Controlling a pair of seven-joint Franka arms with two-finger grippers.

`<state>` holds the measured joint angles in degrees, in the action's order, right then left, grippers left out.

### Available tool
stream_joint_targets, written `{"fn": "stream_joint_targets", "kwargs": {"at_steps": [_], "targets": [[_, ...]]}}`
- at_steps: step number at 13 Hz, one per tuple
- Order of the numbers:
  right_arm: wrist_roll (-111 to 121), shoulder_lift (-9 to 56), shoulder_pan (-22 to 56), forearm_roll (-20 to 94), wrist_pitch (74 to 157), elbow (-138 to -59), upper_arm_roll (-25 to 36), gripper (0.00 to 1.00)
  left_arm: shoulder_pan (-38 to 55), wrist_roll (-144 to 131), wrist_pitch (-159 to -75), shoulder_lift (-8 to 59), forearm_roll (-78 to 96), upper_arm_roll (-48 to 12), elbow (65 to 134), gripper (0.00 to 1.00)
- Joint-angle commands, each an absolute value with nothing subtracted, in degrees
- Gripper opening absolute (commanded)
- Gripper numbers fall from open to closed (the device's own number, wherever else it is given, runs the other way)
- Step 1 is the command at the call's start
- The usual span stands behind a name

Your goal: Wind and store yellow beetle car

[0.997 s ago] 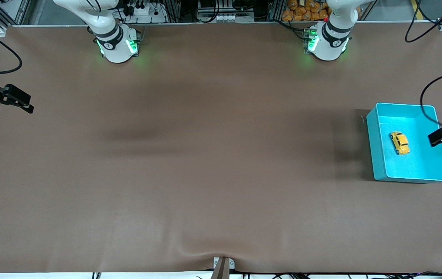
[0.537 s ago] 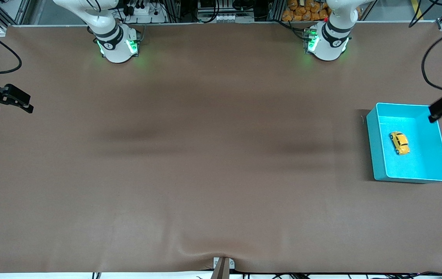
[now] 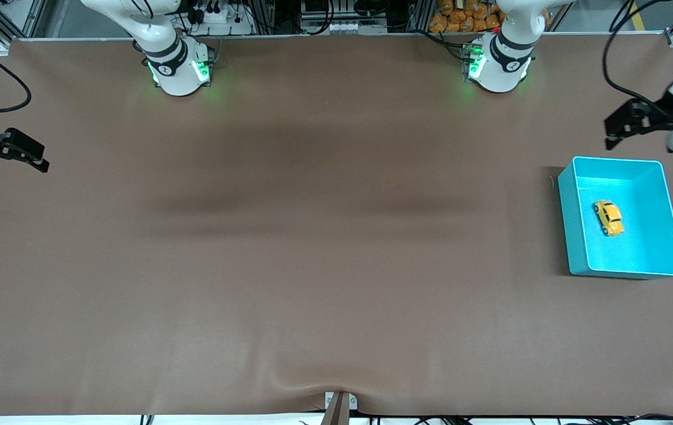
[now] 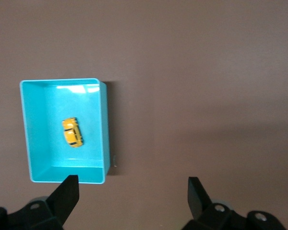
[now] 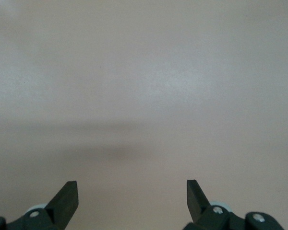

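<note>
The yellow beetle car (image 3: pixel 608 218) lies on the floor of the turquoise bin (image 3: pixel 574 224) at the left arm's end of the table; the left wrist view shows the car (image 4: pixel 72 132) in the bin (image 4: pixel 105 124) too. My left gripper (image 3: pixel 615 131) is open and empty, up in the air over the bare table just outside the bin's rim on the robots' side. Its fingers (image 4: pixel 67 194) stand wide apart. My right gripper (image 3: pixel 29 154) is open and empty, waiting over the table's edge at the right arm's end.
The brown table mat (image 3: pixel 313 236) has a raised wrinkle (image 3: pixel 313 389) at its edge nearest the front camera. Both robot bases (image 3: pixel 177 68) stand along the table's edge farthest from the front camera.
My left gripper has risen higher and moved toward the robots' side, past the bin's rim. The car and the right arm have not moved.
</note>
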<state>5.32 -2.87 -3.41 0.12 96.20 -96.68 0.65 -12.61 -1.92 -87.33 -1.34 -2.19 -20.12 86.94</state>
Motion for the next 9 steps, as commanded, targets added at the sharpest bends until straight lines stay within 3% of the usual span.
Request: {"fn": "stream_joint_targets", "kwargs": {"at_steps": [1, 9], "targets": [[4.75, -3.60, -3.96, -0.18, 95.71, -96.77, 0.26, 1.00, -10.47, -4.30, -85.96, -1.76, 1.74, -19.34, 87.01, 1.00], [4.75, -3.43, -3.96, -0.18, 95.71, -96.77, 0.26, 1.00, -9.93, -4.92, -85.96, -1.05, 2.37, -18.98, 88.85, 1.00]]}}
